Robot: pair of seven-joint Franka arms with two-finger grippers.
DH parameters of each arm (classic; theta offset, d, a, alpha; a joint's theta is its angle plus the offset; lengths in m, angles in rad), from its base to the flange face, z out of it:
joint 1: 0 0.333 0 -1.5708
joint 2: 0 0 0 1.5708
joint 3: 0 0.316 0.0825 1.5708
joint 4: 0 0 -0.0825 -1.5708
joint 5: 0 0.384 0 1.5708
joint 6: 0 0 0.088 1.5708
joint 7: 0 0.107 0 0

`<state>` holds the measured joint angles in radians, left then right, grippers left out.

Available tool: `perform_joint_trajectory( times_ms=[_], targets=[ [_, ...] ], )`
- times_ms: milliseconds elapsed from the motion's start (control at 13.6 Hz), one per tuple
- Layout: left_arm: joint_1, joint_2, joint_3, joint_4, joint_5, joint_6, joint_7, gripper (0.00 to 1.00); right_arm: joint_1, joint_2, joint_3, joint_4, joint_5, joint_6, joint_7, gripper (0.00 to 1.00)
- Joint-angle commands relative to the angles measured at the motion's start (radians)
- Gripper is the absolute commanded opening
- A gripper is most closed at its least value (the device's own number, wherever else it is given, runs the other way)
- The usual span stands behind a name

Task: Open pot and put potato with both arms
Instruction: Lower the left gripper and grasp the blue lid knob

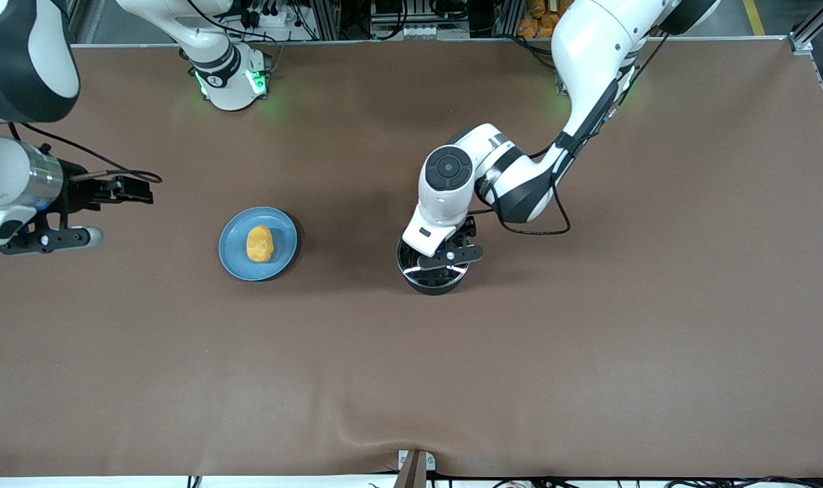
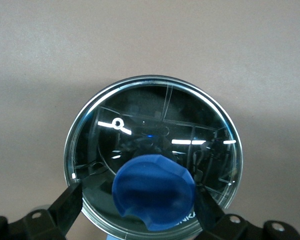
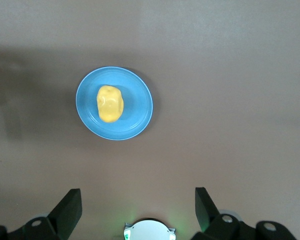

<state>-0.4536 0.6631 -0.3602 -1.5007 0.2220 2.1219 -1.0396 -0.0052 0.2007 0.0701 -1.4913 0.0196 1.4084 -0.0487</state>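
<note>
Hovering directly over the pot (image 1: 433, 271), the left gripper (image 2: 135, 210) is held with its fingers spread wide, one on each side of the blue knob (image 2: 154, 191) of the glass lid (image 2: 155, 130); no contact with the knob is seen, so the lid is judged to be not yet gripped. The pot is found near the middle of the table (image 1: 588, 339), with its lid on; its handle is hidden under the arm. The potato (image 1: 259, 243) is seen lying on a light-blue plate (image 1: 238, 261), beside the pot toward the right arm's end of the table. The right gripper (image 3: 137, 212) is kept high above the table at its own end, wide open and empty, and that arm is judged to be moving in toward the plate.

Several faults may be expected from here. If the fingers are closed off-centre, the rounded knob could be squeezed out sideways and the lid tipped or dragged. If the lid is lifted at a tilt, the light pot could be pulled along or knocked over. The potato, being lumpy, could be rolled off the shallow plate by a poor pinch.

The table is covered with a brown matte cloth, slightly rippled at the edge nearest the front camera. Cables and metal framing are seen along the robots' bases.
</note>
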Motion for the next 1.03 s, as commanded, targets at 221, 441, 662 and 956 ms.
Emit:
perform_joint_trajectory(
  times_ms=[221, 441, 662, 956],
  targets=[
    [-0.014, 0.01, 0.007, 0.017, 0.03, 0.01, -0.028, 1.0, -0.012, -0.013, 0.008, -0.117, 0.101, 0.069, 0.021, 1.0],
    [-0.014, 0.026, 0.009, 0.017, 0.03, 0.035, -0.028, 1.0, 0.004, -0.033, 0.014, -0.196, 0.122, 0.133, 0.14, 1.0],
    [-0.013, 0.03, 0.009, 0.016, 0.03, 0.036, -0.028, 1.0, 0.007, -0.072, 0.014, -0.311, 0.123, 0.223, 0.144, 1.0],
    [-0.014, 0.03, 0.009, 0.016, 0.03, 0.036, -0.042, 0.85, 0.02, -0.128, 0.016, -0.496, 0.158, 0.397, 0.147, 1.0]
  ],
)
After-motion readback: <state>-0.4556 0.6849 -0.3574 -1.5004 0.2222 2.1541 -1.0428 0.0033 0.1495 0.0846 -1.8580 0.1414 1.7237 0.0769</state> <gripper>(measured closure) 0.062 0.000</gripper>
